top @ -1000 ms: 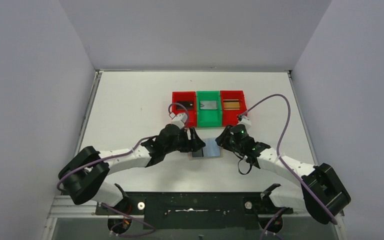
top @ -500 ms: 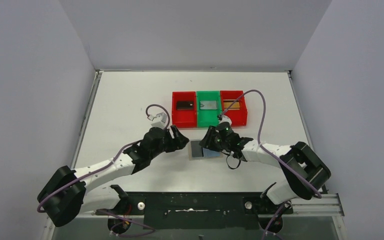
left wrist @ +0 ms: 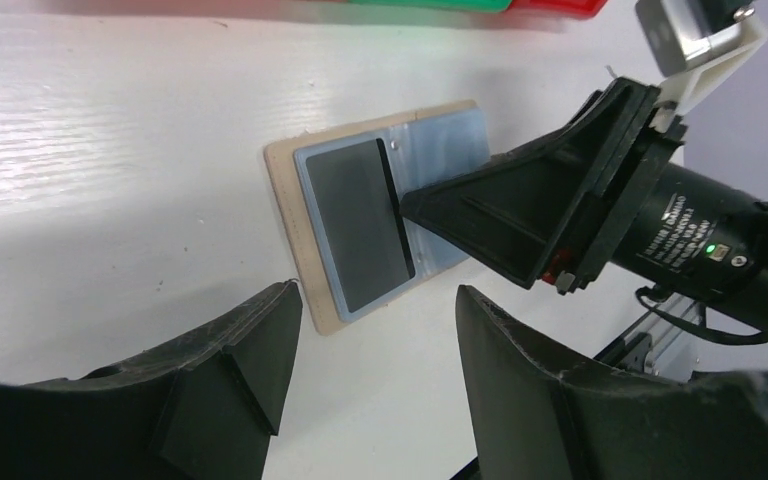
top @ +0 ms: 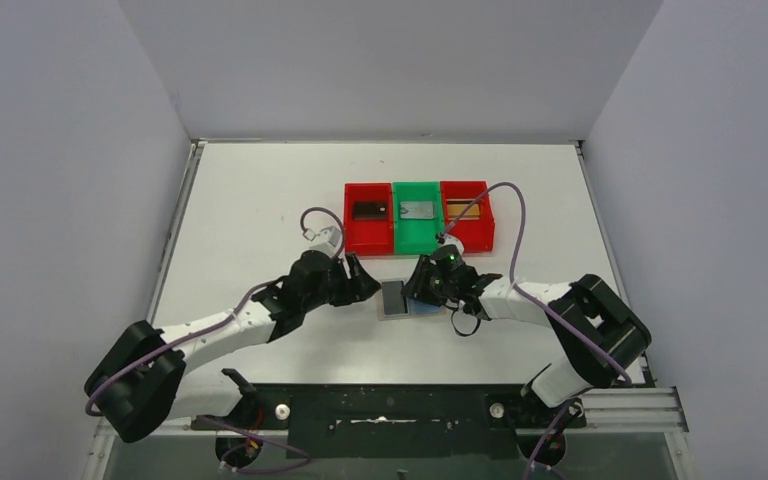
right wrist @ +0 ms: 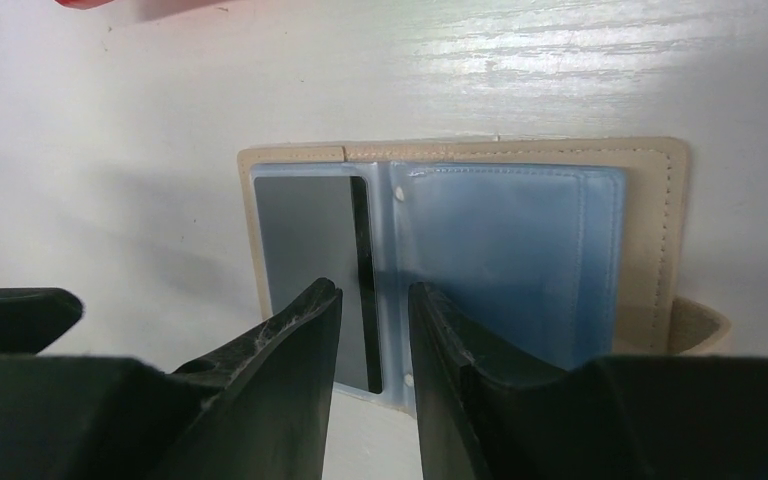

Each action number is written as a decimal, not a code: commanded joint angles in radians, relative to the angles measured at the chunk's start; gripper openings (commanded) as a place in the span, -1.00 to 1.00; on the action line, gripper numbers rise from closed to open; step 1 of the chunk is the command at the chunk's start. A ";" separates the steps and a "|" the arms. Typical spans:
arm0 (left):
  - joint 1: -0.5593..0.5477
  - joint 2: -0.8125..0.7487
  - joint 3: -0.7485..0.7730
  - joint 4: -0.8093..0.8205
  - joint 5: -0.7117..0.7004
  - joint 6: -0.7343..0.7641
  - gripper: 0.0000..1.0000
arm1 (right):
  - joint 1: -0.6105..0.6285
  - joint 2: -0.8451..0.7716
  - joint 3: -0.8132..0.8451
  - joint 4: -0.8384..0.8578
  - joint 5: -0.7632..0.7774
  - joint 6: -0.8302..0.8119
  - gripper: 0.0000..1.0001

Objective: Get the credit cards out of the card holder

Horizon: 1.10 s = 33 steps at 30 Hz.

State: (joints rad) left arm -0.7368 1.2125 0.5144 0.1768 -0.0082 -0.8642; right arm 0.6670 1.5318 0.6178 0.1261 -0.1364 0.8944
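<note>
The beige card holder (top: 406, 300) lies open on the table, light blue lining up. One dark credit card (right wrist: 310, 240) sits in its left sleeve (left wrist: 355, 225); the right sleeve (right wrist: 505, 255) looks empty. My right gripper (right wrist: 372, 295) is open only a narrow gap, its tips low over the dark card's inner edge near the fold; whether they touch it I cannot tell. My left gripper (left wrist: 375, 310) stands open just left of the holder, nothing between its fingers. Three more credit cards lie in the bins: dark (top: 370, 210), silver-grey (top: 417, 209), gold-brown (top: 463, 208).
A red bin (top: 351, 232), a green bin (top: 416, 236) and a second red bin (top: 484, 228) stand side by side just behind the holder. The right arm's purple cable (top: 513, 230) loops over the table beside the bins. Walls close in the table.
My left gripper has pulled back to the left off the holder and its jaws have narrowed a little. My right gripper has moved left onto the holder, above the dark card's edge.
</note>
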 commanded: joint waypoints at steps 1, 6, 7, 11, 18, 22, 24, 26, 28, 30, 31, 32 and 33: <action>-0.014 0.088 0.081 0.061 0.100 0.040 0.12 | -0.006 -0.021 -0.001 0.056 -0.009 0.007 -0.36; -0.023 0.170 0.101 0.082 0.136 0.030 0.06 | -0.009 -0.026 -0.020 0.073 -0.003 0.017 -0.39; -0.026 0.183 0.102 0.094 0.141 0.026 0.05 | -0.010 -0.022 -0.023 0.075 -0.006 0.017 -0.40; -0.032 0.226 0.115 0.124 0.165 0.021 -0.14 | -0.017 -0.011 -0.050 0.117 -0.022 0.032 -0.43; -0.035 0.306 0.162 0.084 0.145 0.028 -0.27 | -0.039 0.003 -0.091 0.207 -0.077 0.069 -0.44; -0.036 0.347 0.189 0.063 0.122 0.027 -0.27 | -0.044 0.001 -0.096 0.211 -0.078 0.071 -0.44; -0.036 0.369 0.211 0.035 0.110 0.034 -0.27 | -0.047 0.001 -0.097 0.211 -0.078 0.071 -0.44; -0.037 0.387 0.224 0.026 0.112 0.041 -0.27 | -0.050 0.006 -0.098 0.212 -0.083 0.071 -0.44; -0.038 0.406 0.238 0.007 0.113 0.046 -0.29 | -0.053 0.009 -0.098 0.217 -0.090 0.073 -0.44; -0.046 0.413 0.246 -0.026 0.080 0.048 -0.33 | -0.056 0.010 -0.098 0.212 -0.089 0.075 -0.44; -0.048 0.413 0.247 -0.044 0.063 0.049 -0.33 | -0.057 0.010 -0.099 0.214 -0.090 0.075 -0.44; -0.049 0.415 0.244 -0.055 0.055 0.050 -0.33 | -0.058 0.010 -0.101 0.218 -0.092 0.075 -0.44; -0.050 0.416 0.238 -0.055 0.053 0.050 -0.33 | -0.058 0.010 -0.103 0.222 -0.093 0.075 -0.44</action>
State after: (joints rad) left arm -0.7761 1.6245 0.7197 0.1574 0.0914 -0.8383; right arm 0.6182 1.5352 0.5251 0.2985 -0.2260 0.9627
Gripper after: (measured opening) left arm 0.336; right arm 0.280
